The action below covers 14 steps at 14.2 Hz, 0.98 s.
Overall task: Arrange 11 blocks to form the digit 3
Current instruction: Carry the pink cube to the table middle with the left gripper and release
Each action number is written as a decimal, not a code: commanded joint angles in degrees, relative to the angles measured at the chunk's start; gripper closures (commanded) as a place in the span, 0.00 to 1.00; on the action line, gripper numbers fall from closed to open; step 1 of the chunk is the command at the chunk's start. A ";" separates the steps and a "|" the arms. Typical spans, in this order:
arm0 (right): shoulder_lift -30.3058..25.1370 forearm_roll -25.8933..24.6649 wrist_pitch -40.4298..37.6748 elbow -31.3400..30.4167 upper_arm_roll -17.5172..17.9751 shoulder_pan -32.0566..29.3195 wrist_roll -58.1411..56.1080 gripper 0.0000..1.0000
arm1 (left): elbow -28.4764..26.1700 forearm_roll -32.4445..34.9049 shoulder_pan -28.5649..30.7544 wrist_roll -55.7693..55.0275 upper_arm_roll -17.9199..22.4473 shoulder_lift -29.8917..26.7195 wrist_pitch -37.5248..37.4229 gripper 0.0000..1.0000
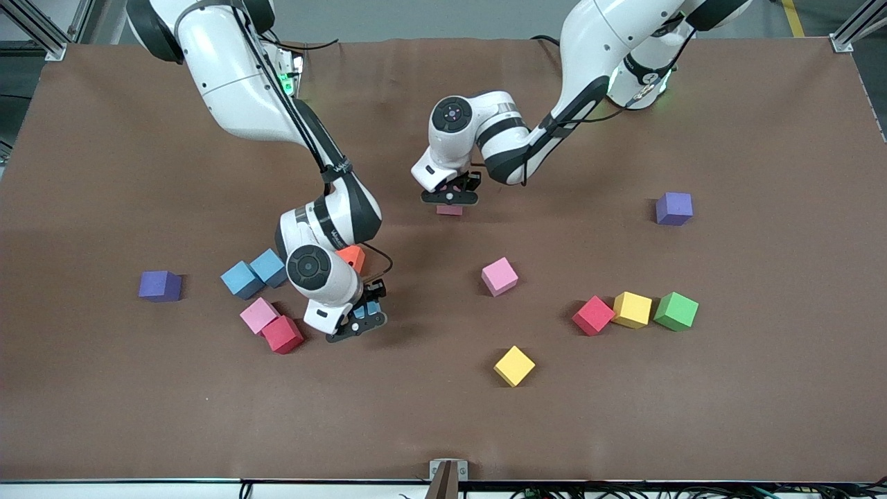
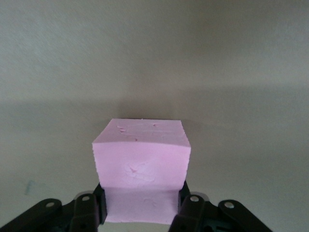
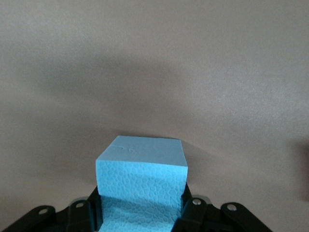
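While both arms hold cubes, no digit 3 is laid out yet. The left gripper (image 1: pixel 450 199) clasps a pink block (image 2: pixel 141 169) low over bare table, mid-width. The right gripper (image 1: pixel 362 320) pinches a light blue block (image 3: pixel 141 186) beside the red block (image 1: pixel 282 334). Each should set down squarely, faces aligned, releasing only once flat, so neighbours can butt up.

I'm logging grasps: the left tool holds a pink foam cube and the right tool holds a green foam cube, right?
Not quite. The left tool does hold a pink foam cube, but the right tool grips a light blue foam cube, as the right wrist view shows. The green foam cube sits on the table beside a yellow foam cube.
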 commanded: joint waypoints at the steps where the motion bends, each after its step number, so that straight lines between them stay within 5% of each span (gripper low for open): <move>1: 0.52 0.92 0.32 0.92 -0.48 0.21 -1.00 0.71 | 2.35 1.75 -2.04 -1.92 1.21 1.20 -1.27 0.59; 3: -0.27 1.01 0.23 1.36 -0.74 -0.49 -0.91 0.74 | 3.49 2.28 -2.40 -2.27 1.30 2.51 -1.27 0.53; 5: -1.06 0.92 -0.47 1.80 -1.00 -0.67 -0.91 0.75 | 3.59 3.94 -2.31 -4.28 1.38 2.87 -1.27 0.00; 10: -2.38 0.92 -6.17 3.99 -2.14 -1.28 -0.82 0.80 | 3.59 5.09 -1.44 -8.07 1.30 0.34 -2.23 0.00; 14: -4.05 0.57 -10.92 4.17 -2.94 -1.19 -1.44 0.97 | 4.55 3.34 1.80 -9.56 1.21 -4.94 -2.50 0.00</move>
